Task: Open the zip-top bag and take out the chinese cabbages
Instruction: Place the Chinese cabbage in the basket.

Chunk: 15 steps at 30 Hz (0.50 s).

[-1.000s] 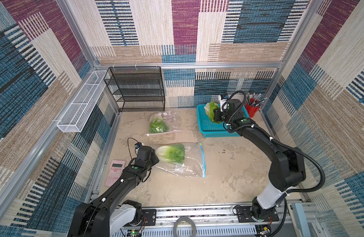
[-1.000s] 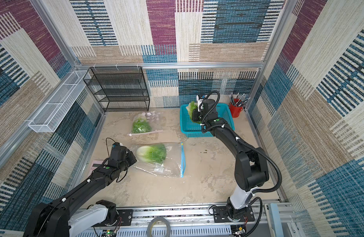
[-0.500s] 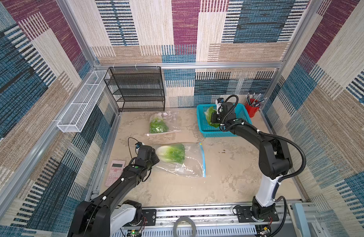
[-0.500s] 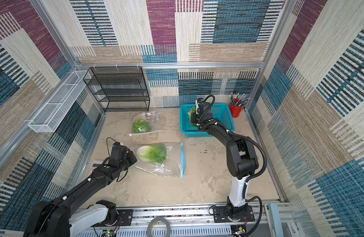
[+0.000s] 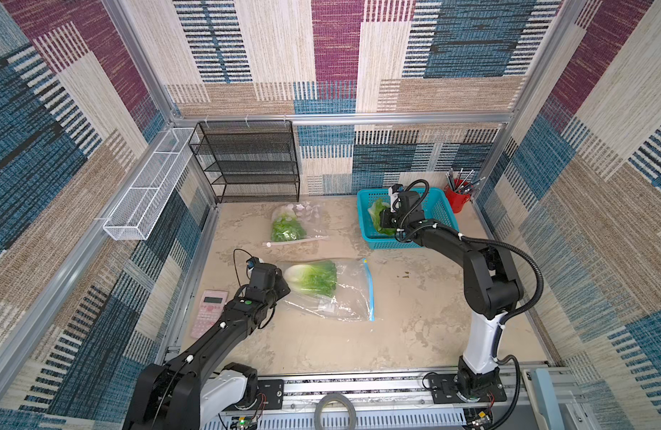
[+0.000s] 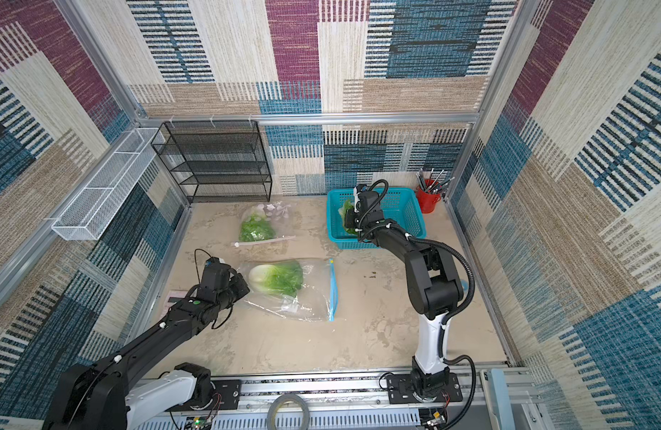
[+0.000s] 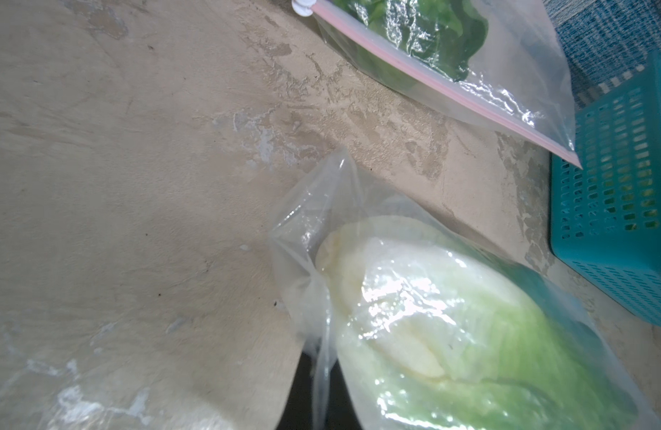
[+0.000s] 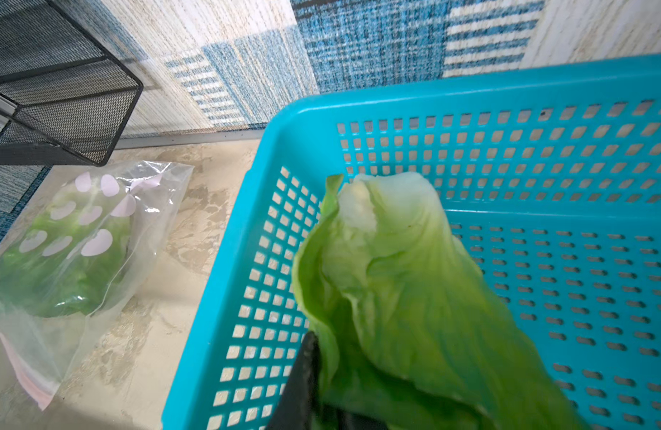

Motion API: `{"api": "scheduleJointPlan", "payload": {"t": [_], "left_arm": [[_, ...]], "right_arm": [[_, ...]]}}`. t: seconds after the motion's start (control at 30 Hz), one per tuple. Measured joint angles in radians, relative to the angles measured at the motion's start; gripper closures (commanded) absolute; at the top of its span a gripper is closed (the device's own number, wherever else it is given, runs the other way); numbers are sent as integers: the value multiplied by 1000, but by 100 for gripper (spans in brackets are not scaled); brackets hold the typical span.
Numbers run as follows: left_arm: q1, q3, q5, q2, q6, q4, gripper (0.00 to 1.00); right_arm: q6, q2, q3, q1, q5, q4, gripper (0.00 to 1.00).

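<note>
Down in the turquoise slotted plastic basket (image 8: 470,80), the right fingers (image 8: 304,372) have lowered a pale-green chinese cabbage (image 8: 396,279); their grip cannot be told. Meanwhile the left fingers (image 7: 299,402) stay pinched on the clear blue-zip bag (image 5: 351,298), next cabbage (image 5: 312,277) still inside.

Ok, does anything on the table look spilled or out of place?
Only a few small dark scraps lying loose on the table, to the side of the blue-zipped bag. They look like shed bits of leaf, too small to tell for sure. Nothing else stands out.
</note>
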Motion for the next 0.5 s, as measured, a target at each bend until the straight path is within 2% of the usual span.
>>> {"api": "scheduleJointPlan", "payload": {"t": [0.23, 0.5], "left_arm": [[0, 0, 2, 7, -9, 4, 100], [0, 0, 4, 5, -12, 7, 100]], "right_arm": [[21, -13, -19, 7, -24, -2, 66], [24, -71, -45, 24, -20, -6, 48]]}}
